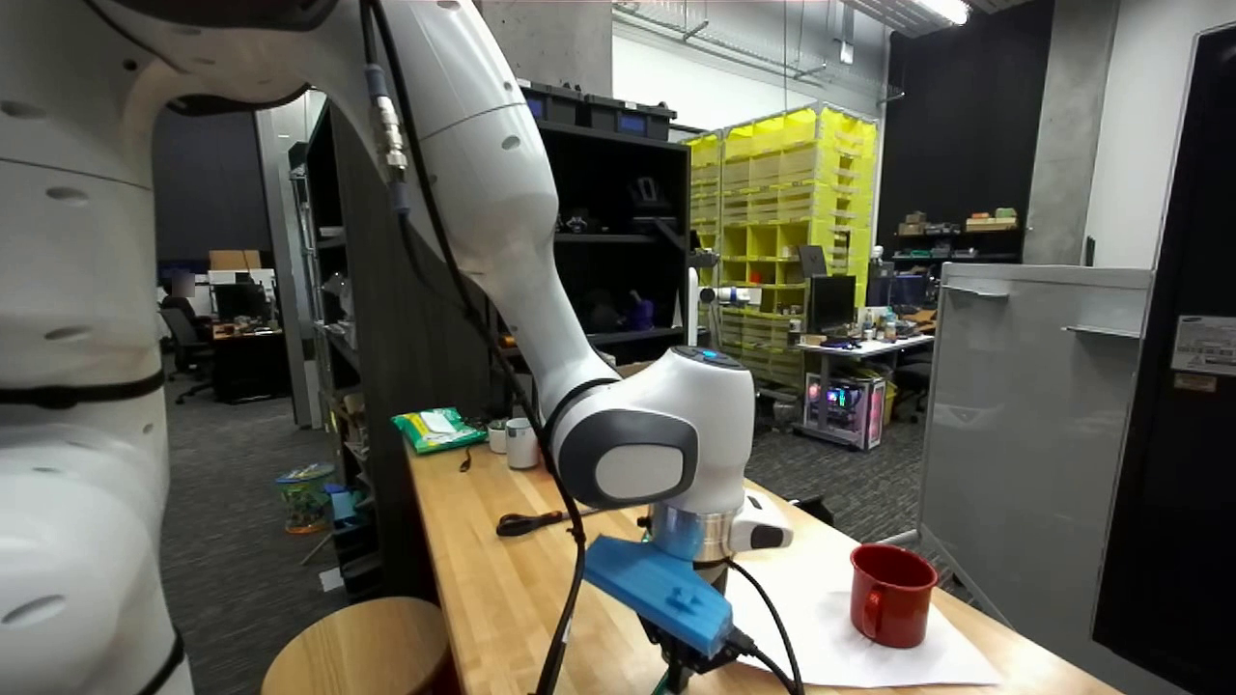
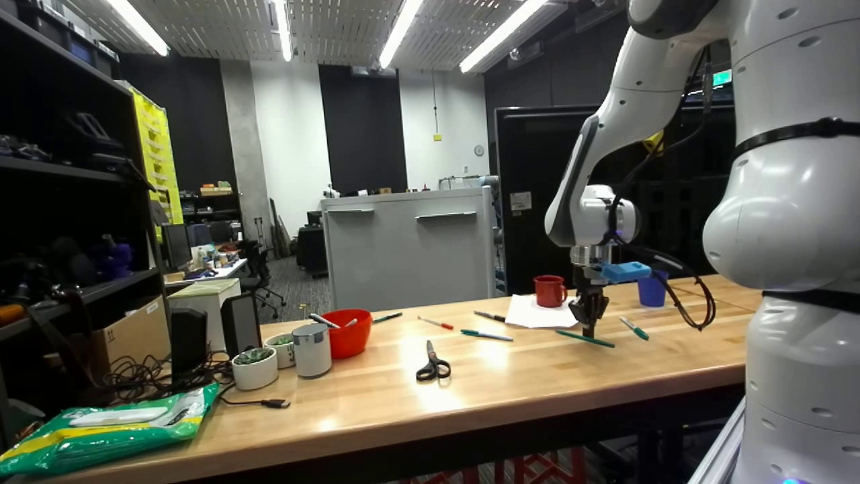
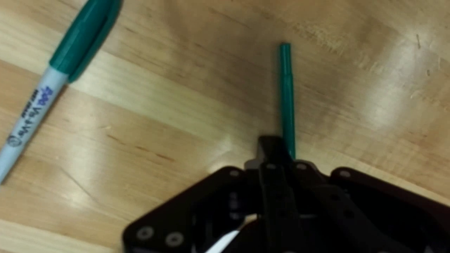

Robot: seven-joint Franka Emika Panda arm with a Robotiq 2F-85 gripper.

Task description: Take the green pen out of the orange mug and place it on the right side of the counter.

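Observation:
The orange mug [image 2: 354, 338] stands at the left back of the wooden counter [image 2: 497, 380] with grey pens sticking out. A slim dark green pen [image 2: 601, 343] lies flat on the counter below my gripper [image 2: 588, 331]. In the wrist view the green pen [image 3: 287, 98] runs from the middle down behind the gripper [image 3: 271, 146]. My fingertips are together just left of the pen's visible part, and I see no pen between them. I cannot tell whether they touch it. A grey marker with green cap [image 3: 82, 42] lies to its left in the wrist view.
A red mug [image 1: 893, 594] stands on white paper [image 1: 821, 647]. A blue cup [image 2: 651, 291] is behind the gripper. Scissors [image 2: 433, 366], a red pen [image 2: 435, 323] and several markers lie about. A grey-white cup [image 2: 312, 351], small plants [image 2: 255, 368] and a green packet [image 2: 134, 417] are left.

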